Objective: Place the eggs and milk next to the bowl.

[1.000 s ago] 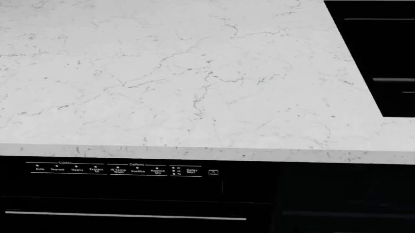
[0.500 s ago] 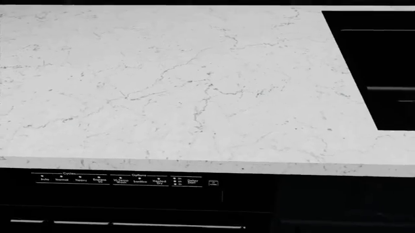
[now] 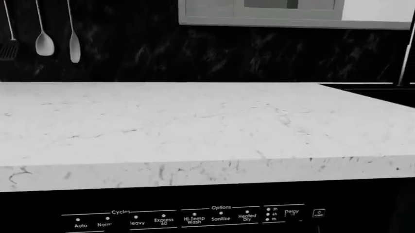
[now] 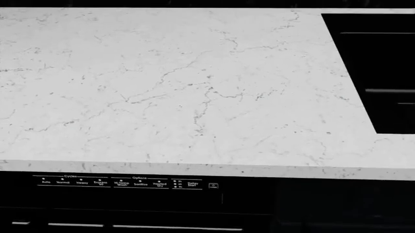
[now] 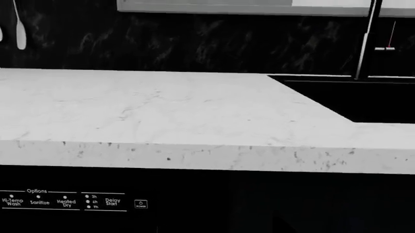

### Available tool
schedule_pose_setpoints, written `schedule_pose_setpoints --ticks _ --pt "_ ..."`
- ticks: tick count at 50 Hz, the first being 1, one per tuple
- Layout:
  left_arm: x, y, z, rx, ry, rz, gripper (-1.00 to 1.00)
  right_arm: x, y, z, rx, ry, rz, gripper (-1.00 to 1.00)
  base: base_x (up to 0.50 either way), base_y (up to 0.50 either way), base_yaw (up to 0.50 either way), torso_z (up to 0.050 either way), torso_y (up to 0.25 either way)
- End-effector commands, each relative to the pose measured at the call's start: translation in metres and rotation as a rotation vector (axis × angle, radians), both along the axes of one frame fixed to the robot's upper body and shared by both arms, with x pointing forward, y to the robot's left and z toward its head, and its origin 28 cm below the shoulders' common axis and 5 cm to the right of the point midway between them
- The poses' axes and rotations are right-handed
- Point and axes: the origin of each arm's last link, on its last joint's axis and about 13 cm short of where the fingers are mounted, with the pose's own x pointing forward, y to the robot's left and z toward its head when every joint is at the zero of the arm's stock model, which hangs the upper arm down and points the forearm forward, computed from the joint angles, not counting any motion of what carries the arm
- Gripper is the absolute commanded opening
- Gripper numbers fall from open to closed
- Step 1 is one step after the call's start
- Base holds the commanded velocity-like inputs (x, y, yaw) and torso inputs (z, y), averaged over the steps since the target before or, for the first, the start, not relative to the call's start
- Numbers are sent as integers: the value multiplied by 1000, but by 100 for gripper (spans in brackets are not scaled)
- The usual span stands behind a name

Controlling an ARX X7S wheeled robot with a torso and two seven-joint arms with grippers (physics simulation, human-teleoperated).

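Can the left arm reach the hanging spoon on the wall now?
Probably not: the spoon hangs on the dark wall behind the whole depth of the countertop, and the left gripper is only just in view.

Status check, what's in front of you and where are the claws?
Neither claw clearly in view. Eggs, milk, bowl: none in sight. White marble countertop ahead, black sink to the right, dishwasher control panel below the edge. Nothing in the way.
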Motion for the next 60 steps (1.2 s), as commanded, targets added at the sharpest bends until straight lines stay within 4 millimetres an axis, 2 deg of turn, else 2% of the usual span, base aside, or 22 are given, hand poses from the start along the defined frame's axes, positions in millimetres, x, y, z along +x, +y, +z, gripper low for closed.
schedule_pose_setpoints --ticks 1,6,13,14,16,25,30,33,43,50,53,60 --pt "6 10 26 -9 -41 -4 100 4 -12 30 -37 -72 -23 100 0 0 0 0 0" --pt "12 21 51 11 -93 -5 100 6 -22 49 -74 -115 -48 100 0 0 0 0 0" --pt "21 35 92 18 -172 9 100 12 -36 88 -121 -192 -53 100 0 0 0 0 0" --pt "21 35 93 18 -172 9 100 12 -36 88 -121 -192 -53 100 0 0 0 0 0" --pt "25 41 107 9 -184 15 100 15 -42 103 -142 -210 -55 100 0 0 0 0 0" --pt "41 58 150 -4 -234 27 100 28 -58 143 -210 -253 -73 100 0 0 0 0 0" --pt "51 66 165 26 -240 43 100 33 -65 160 -212 -270 -73 100 0 0 0 0 0" --pt "55 70 177 24 -246 35 100 37 -74 178 -222 -286 -88 100 0 0 0 0 0" --pt "64 81 197 30 -261 67 100 44 -87 205 -243 -300 -103 100 0 0 0 0 0" --pt "59 81 202 52 -279 70 100 46 -86 207 -225 -310 -104 100 0 0 0 0 0" --pt "55 79 199 54 -306 2 100 47 -84 206 -209 -301 -92 100 0 -444 0 0 0" --pt "57 79 199 69 -294 36 100 48 -80 208 -223 -313 -85 100 0 -500 0 0 0"
